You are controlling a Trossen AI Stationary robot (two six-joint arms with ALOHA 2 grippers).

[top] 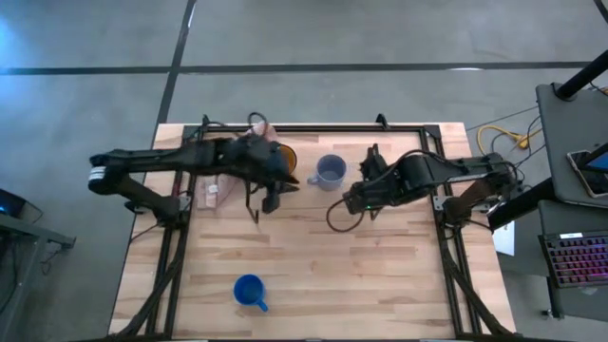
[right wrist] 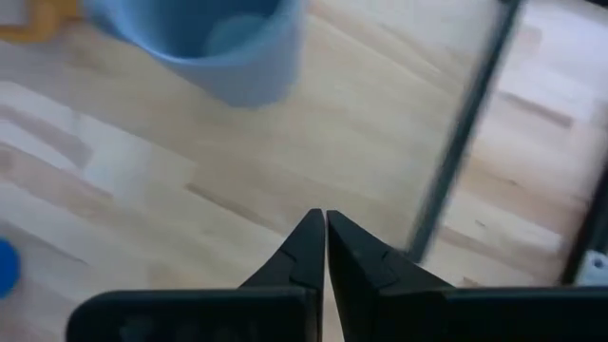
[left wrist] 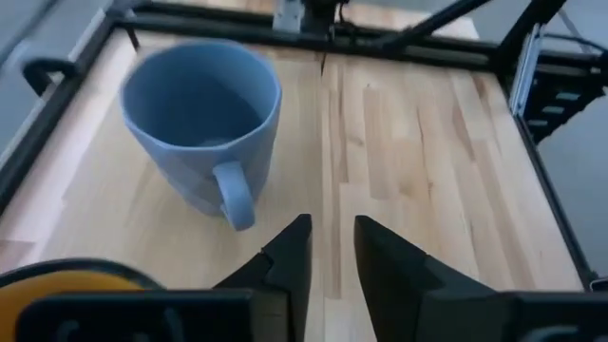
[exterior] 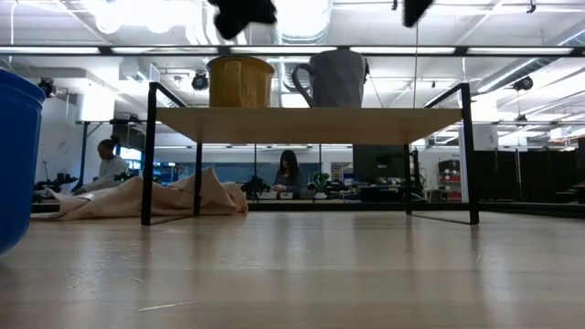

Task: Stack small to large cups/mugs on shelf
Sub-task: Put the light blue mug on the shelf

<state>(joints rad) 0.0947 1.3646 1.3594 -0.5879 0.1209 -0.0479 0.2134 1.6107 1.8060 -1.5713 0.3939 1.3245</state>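
Note:
The shelf [exterior: 311, 123] stands at the table's far side. The yellow-orange mug [exterior: 240, 82] and the pale grey-blue mug [exterior: 334, 78] stand upright on its plank, side by side, the yellow one [top: 285, 155] left of the grey-blue one [top: 330, 171]. The bright blue mug [top: 250, 292] stands on the table near the front edge. My left gripper [top: 271, 199] hovers above the shelf's near edge by the yellow mug, narrowly open and empty [left wrist: 332, 249]. My right gripper [top: 353, 202] hovers right of the grey-blue mug [right wrist: 218, 43], shut and empty [right wrist: 326, 228].
A pink cloth [exterior: 155, 199] lies on the table behind and under the shelf's left end. The shelf's black wire legs [exterior: 146, 155] stand at its corners. A black frame [top: 446, 218] runs along the table's edges. Bare tabletop [top: 361, 275] lies between the shelf and the front edge.

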